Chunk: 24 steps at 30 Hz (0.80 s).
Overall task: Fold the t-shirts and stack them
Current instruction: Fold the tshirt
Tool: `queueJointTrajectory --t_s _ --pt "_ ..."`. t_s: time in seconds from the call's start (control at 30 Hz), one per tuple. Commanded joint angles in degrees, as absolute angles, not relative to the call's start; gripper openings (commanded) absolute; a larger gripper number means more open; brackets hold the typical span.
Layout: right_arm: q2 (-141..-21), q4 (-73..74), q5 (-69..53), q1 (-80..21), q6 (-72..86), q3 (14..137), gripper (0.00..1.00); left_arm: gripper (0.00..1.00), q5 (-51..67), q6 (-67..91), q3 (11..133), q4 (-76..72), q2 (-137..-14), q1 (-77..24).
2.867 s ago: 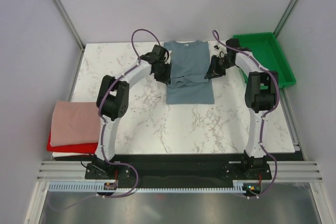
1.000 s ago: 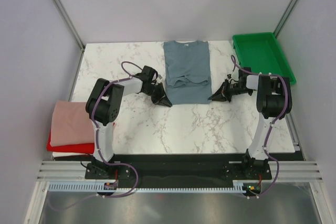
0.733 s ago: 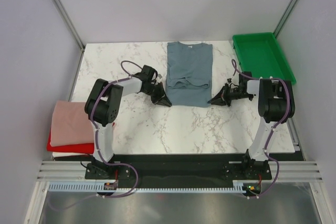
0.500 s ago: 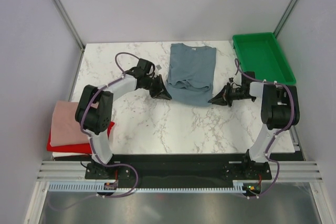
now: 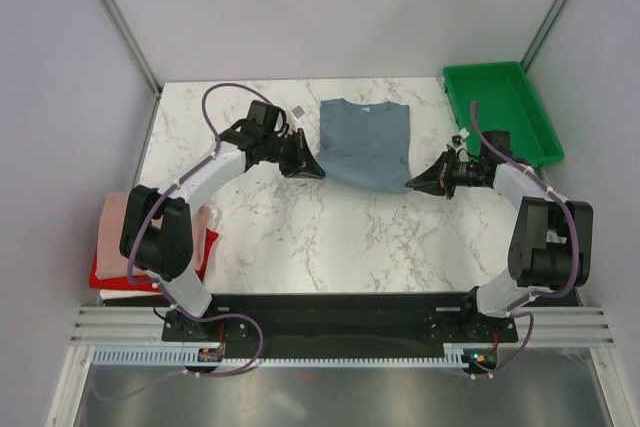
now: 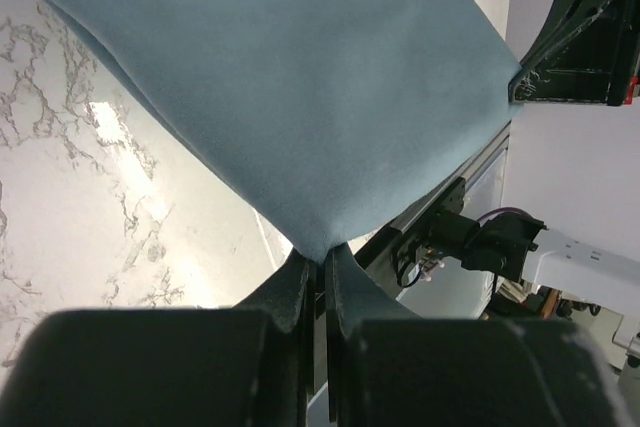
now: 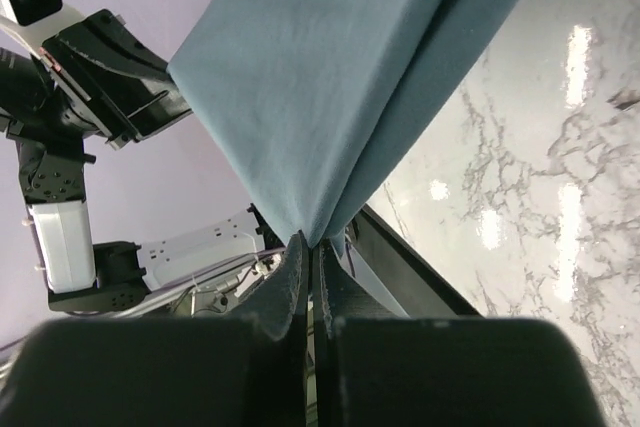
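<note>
Hem just pinched and lifted.
My left pincer (image 5: 314,173) and right pincer (image 5: 411,185) each clamp 1 hem corner of the slate blue-grey cotton t-shirt (image 5: 365,137); fold begun.

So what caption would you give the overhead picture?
Left gripper and right gripper each pinch a near corner of the blue-grey t-shirt over the marble table.

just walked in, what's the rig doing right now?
Both arms are on the blue-grey t-shirt: the left pincer is shut on its near left corner, the right pincer on its near right corner, and that near edge is raised off the marble table. Its collar end lies flat at the far side. A folded pink shirt on a red shirt sits at the table's left edge.
</note>
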State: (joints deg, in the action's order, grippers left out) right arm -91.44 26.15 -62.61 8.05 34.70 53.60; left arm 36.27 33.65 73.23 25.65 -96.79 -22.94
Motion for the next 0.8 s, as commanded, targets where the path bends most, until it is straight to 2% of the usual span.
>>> queueJointTrajectory --t_s 0.0,0.37,0.5,0.6,0.77 --pt "-87.4 27.9 -65.6 8.3 34.0 53.4 0.0 0.02 37.7 31.0 73.9 26.1 -92.5 -22.7" --pt "-87.8 25.7 -63.7 8.4 33.5 52.2 0.0 0.02 40.3 33.6 69.2 22.2 -96.0 -22.9" --pt "-91.9 24.0 -63.3 8.4 34.0 59.1 0.0 0.02 41.7 34.2 70.8 21.4 -98.9 -22.9" --pt "-96.5 23.4 -63.1 8.5 33.9 66.7 0.0 0.02 42.2 33.2 76.4 21.5 -101.9 -22.6" --pt "-107.2 15.5 -62.5 8.5 38.0 77.2 0.0 0.02 41.0 28.7 94.5 24.1 -112.5 -21.3"
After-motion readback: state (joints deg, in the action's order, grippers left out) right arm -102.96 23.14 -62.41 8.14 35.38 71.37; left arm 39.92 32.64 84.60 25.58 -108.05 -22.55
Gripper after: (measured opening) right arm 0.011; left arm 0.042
